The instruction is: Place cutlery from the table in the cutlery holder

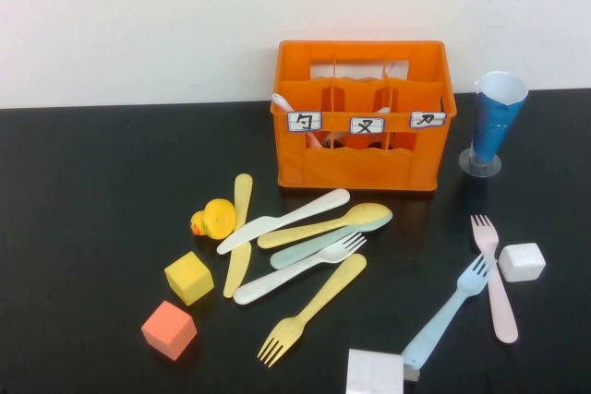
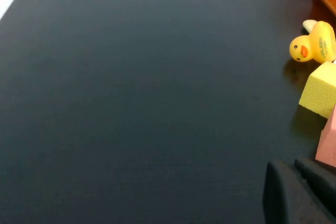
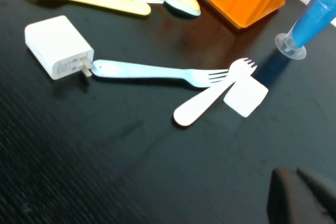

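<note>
We see cutlery point(image 1: 305, 251) strewn on black table point(image 1: 92, 228) before orange cutlery holder point(image 1: 362, 117) — left gripper point(image 2: 299, 192) and right gripper point(image 3: 304, 195) both pressed together, empty, well above table.

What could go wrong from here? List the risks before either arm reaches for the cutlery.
1. The pile in front of the cutlery holder overlaps: the white knife lies across a yellow knife, so one pick may drag neighbours.
2. The blue fork touches the white charger and crosses the pink fork; lifting it may shift both.
3. The rubber duck sits against a yellow knife.
Both end effectors, left and right, are shut and away from the cutlery.
</note>
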Robot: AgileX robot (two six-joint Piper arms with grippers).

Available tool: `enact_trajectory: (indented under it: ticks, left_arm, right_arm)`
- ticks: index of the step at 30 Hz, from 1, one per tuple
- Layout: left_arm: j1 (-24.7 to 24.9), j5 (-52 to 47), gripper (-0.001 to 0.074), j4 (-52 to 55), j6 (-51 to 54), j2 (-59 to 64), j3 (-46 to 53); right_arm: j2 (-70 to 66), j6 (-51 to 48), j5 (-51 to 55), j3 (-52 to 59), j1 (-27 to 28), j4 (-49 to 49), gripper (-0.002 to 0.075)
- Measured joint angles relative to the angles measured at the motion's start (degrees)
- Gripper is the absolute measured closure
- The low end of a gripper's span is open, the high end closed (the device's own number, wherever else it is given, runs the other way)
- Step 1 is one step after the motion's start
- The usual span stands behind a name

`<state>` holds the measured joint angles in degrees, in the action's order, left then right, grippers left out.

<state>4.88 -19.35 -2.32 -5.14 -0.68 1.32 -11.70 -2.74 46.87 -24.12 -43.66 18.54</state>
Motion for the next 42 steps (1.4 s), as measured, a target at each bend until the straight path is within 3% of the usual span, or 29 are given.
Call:
enact_trajectory:
  ticks: [21, 26, 29, 37, 42]
  left_arm:
    - [0.0, 0.0, 0.0736, -0.4, 0.2, 0.0, 0.0]
    - [0.0, 0.0, 0.0736, -0.4, 0.2, 0.0, 0.0]
    - [0.0, 0.0, 0.0736, -0.5, 0.2, 0.0, 0.0]
    - [0.0, 0.0, 0.0736, -0.6, 0.2, -0.1, 0.0]
    - [0.0, 0.0, 0.0736, -0.6, 0.2, -0.1, 0.0]
  right_arm:
    - [0.0, 0.0, 0.0, 0.0, 0.0, 0.0, 0.0729]
    - [6.4, -0.5, -1.1, 0.6, 0.5, 0.0, 0.0729]
    - [11.8, -2.0, -3.5, 1.1, 4.6, 2.0, 0.0729]
    - [12.6, -1.6, -13.8, 6.5, 26.9, 3.3, 0.0729]
    - [12.6, -1.6, -21.5, 10.9, 36.5, 2.8, 0.0729]
